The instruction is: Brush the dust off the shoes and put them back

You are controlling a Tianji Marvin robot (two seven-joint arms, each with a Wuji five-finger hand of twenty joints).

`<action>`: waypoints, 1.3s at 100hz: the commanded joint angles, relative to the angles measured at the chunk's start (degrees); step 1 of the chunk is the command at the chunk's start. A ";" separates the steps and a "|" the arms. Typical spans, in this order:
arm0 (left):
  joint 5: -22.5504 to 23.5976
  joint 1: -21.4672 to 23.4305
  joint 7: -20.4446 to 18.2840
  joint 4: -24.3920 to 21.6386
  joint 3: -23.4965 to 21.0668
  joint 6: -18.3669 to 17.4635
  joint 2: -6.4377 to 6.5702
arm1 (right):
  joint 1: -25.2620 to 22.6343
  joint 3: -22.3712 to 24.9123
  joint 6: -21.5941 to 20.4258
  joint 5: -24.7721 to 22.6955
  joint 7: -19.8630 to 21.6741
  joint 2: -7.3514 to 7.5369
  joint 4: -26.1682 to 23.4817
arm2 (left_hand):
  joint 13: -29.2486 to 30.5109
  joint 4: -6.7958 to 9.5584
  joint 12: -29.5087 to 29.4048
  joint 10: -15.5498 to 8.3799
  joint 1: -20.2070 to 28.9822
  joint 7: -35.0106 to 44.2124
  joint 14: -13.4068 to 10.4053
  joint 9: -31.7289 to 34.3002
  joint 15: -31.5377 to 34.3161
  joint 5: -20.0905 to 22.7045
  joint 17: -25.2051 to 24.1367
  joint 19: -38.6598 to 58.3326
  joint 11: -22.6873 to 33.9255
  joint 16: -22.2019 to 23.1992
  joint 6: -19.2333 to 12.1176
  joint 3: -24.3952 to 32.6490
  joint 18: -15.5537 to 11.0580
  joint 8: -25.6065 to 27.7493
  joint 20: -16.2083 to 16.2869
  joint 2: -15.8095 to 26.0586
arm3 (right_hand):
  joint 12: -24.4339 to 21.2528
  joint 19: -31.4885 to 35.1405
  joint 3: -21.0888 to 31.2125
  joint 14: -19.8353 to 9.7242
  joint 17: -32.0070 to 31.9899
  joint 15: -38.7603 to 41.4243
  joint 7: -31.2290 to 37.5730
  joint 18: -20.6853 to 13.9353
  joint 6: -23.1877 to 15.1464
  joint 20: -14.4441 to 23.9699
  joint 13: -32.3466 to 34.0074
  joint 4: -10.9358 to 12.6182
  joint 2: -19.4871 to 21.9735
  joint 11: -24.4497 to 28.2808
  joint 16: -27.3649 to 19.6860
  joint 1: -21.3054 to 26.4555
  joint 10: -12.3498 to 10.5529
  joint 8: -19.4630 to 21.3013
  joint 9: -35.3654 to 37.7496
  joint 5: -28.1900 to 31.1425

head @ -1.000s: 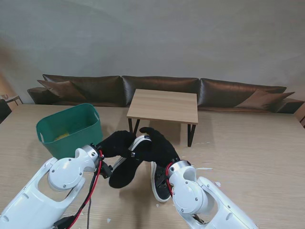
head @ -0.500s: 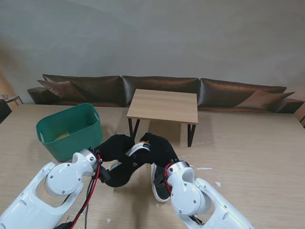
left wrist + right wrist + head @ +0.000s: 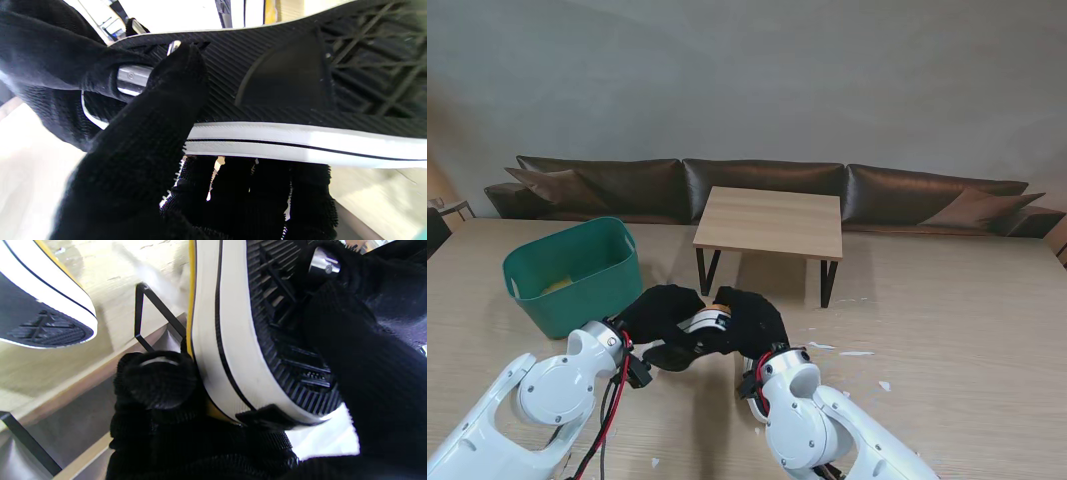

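Both my gloved hands clamp one shoe (image 3: 699,328) sole-up between them, left hand (image 3: 659,310) at nine o'clock, right hand (image 3: 749,320) at three, long axis running across me, while its mate (image 3: 46,323) waits just beside.

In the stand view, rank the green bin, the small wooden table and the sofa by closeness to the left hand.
1. Green bin: left of the left hand, slightly farther from me.
2. Small wooden table: to the right and farther from me.
3. Sofa: farthest, along the wall behind the table.
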 commanded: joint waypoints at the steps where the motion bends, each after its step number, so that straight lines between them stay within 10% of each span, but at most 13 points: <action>1: 0.44 0.62 0.61 -0.95 -1.47 1.13 -0.27 | 0.09 -0.89 0.26 0.24 0.40 -1.08 -0.23 | -3.45 7.23 -13.40 1.18 -2.07 -9.84 3.83 -4.08 4.38 -0.73 -2.63 2.67 1.58 -0.51 0.69 5.88 4.57 -1.18 5.39 17.86 | 3.16 2.04 16.69 -12.16 29.07 2.07 12.88 -2.22 -6.75 1.89 1.89 5.11 3.91 4.46 0.86 11.70 -6.31 -1.69 6.92 6.38; 10: 1.44 1.93 2.95 -1.40 -2.80 2.33 -0.72 | 1.30 -1.68 1.45 -1.38 0.36 -1.11 0.18 | -8.59 9.97 -18.51 2.70 -8.76 -18.51 6.01 -7.23 1.39 -2.25 -7.97 -1.59 -0.74 -2.18 2.47 8.33 4.93 -5.74 4.80 21.00 | 3.62 2.04 16.68 -12.80 29.47 2.53 13.58 -2.46 -6.77 2.16 1.92 5.04 4.14 4.70 1.16 11.57 -6.36 -2.07 6.72 5.94; 97: 3.62 10.57 9.32 -5.29 -10.23 4.75 -2.05 | 6.27 -9.05 8.63 -17.02 -11.07 -2.99 6.68 | -11.40 10.53 -19.36 5.50 -9.65 -20.07 8.41 -6.38 0.27 -0.12 -10.76 -3.52 -3.11 -3.12 4.72 1.85 5.69 -6.78 7.42 25.68 | 3.68 2.71 16.84 -14.84 30.49 3.91 16.15 -4.07 -6.08 3.40 2.00 4.56 5.57 6.40 2.19 10.88 -6.68 -2.98 5.49 3.83; 130: 4.05 12.22 12.48 -4.12 -10.59 4.46 -2.67 | 10.22 -12.84 8.62 -22.86 -9.36 -1.79 9.07 | -10.47 9.52 -17.01 5.94 -8.35 -16.47 8.45 -4.35 2.11 2.09 -9.76 -0.90 -1.65 -2.23 5.42 -0.14 5.71 -1.96 8.63 25.87 | 2.64 2.06 16.58 -15.22 29.95 2.93 17.94 -4.81 -6.76 3.15 2.00 4.32 6.63 8.07 1.75 10.43 -7.57 -4.03 4.07 2.15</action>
